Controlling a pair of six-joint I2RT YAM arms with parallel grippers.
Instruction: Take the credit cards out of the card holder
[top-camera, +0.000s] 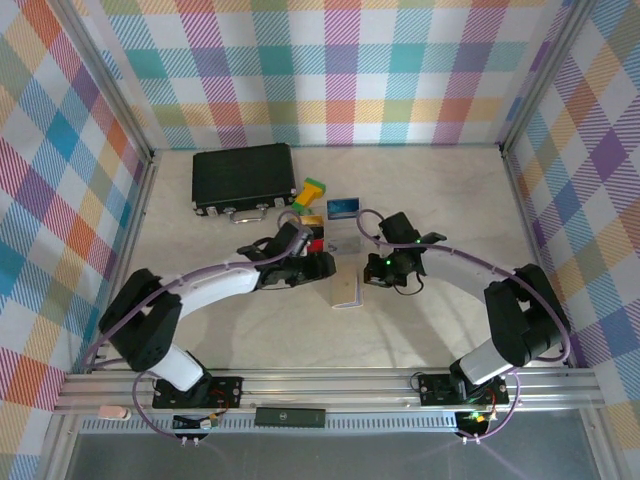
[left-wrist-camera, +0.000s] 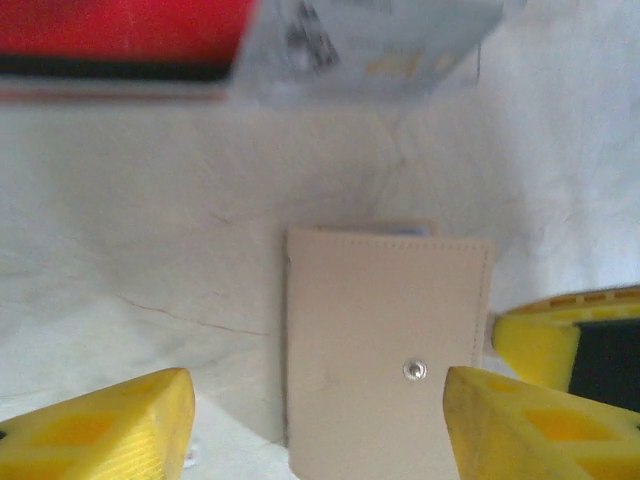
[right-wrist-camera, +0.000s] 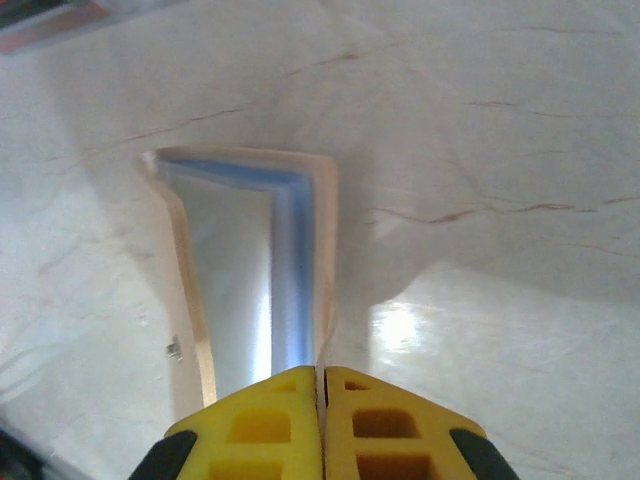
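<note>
The card holder (top-camera: 347, 291) is a flat beige pouch with a metal snap (left-wrist-camera: 414, 369), lying mid-table between both arms. My left gripper (left-wrist-camera: 318, 388) hovers over it, open, with one yellow finger on each side and nothing gripped. My right gripper (right-wrist-camera: 321, 372) is shut on the thin edge of the card holder (right-wrist-camera: 327, 250), lifting one flap so the pale blue inside (right-wrist-camera: 292, 270) shows. Loose credit cards lie beyond: a blue card (top-camera: 343, 208), a red card (left-wrist-camera: 120, 25) and a whitish card (left-wrist-camera: 370, 40).
A large black case (top-camera: 243, 176) with clasps stands at the back left. Green and yellow blocks (top-camera: 311, 191) lie beside it. Checked walls enclose the table on three sides, and the arm bases sit on the rail at the near edge.
</note>
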